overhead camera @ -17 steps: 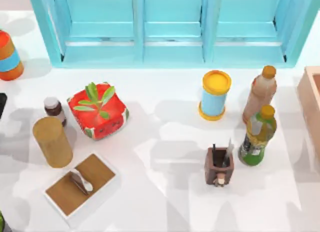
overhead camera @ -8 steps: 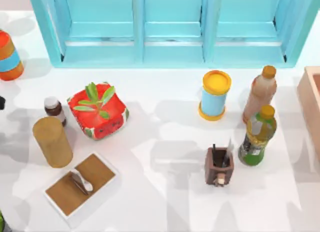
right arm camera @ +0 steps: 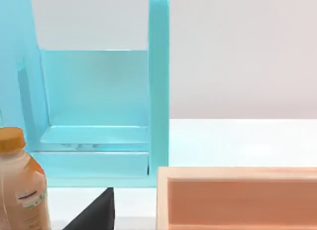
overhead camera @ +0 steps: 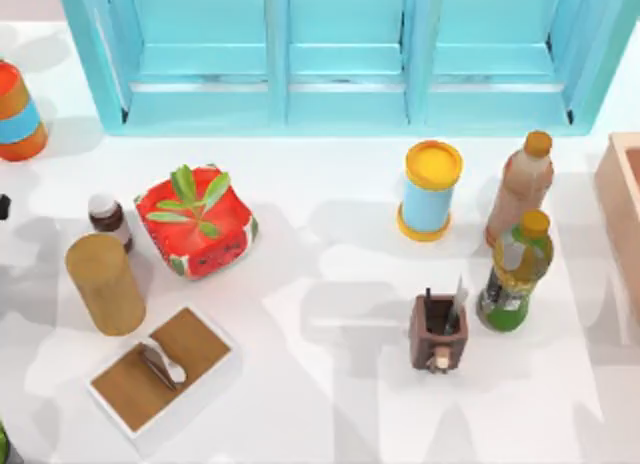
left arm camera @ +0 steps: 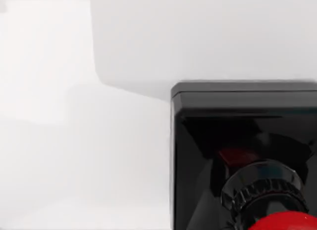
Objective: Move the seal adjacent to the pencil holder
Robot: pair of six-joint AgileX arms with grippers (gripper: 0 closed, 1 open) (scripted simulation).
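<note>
Since a second ago the dark shape at the top view's left edge has shrunk to a sliver, while everything else has stayed put. On the white tabletop (overhead camera: 330, 284), the pencil holder (overhead camera: 438, 331) stands right of centre. The left wrist camera sits close over the seal (left arm camera: 242, 155), probably lining up a grasp; I cannot tell either pincer's state.

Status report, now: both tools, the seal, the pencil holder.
Seal close under the left wrist camera, on the white table. Pencil holder stands right of centre, green bottle beside it. Seal not yet next to it.
</note>
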